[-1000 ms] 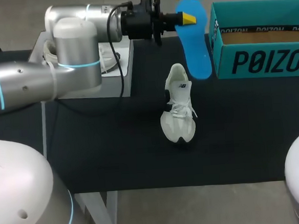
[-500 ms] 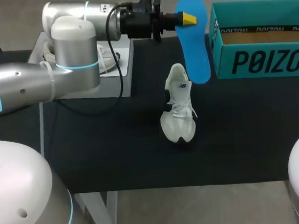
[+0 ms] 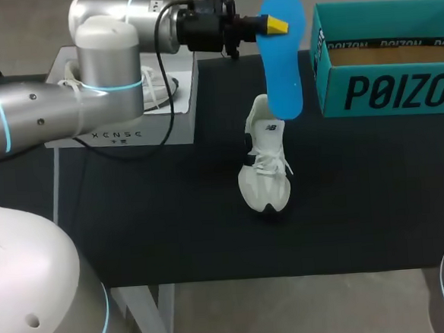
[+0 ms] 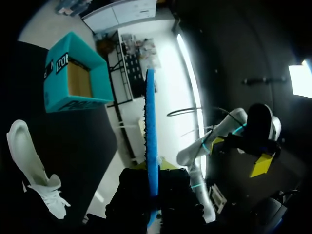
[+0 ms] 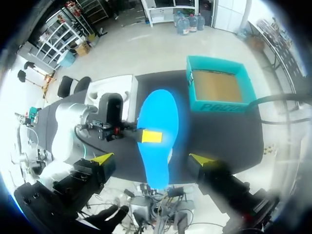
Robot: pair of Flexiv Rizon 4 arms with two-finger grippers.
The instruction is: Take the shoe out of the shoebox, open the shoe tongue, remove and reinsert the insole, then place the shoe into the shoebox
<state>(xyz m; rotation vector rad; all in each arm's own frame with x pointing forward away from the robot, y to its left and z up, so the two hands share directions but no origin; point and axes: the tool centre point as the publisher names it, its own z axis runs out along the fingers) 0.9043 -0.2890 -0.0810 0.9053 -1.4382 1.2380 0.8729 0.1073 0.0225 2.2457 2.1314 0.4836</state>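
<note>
My left jaws, clamped on the blue insole (image 3: 282, 63), have swung it over the heel of the shoe (image 3: 266, 163); reinsertion looks next; right jaws hang wide, empty.

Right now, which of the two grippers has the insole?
The left gripper, on the arm that comes in from the head view's left: it is shut on the blue insole, held up above the table. The right gripper is open and holds nothing.

Shoe (image 3: 265, 163) on the table (image 3: 164, 216), shoebox (image 3: 386, 56) behind-right of it, insole (image 3: 280, 56) in left pincer (image 3: 275, 25) above its heel, not touching.
</note>
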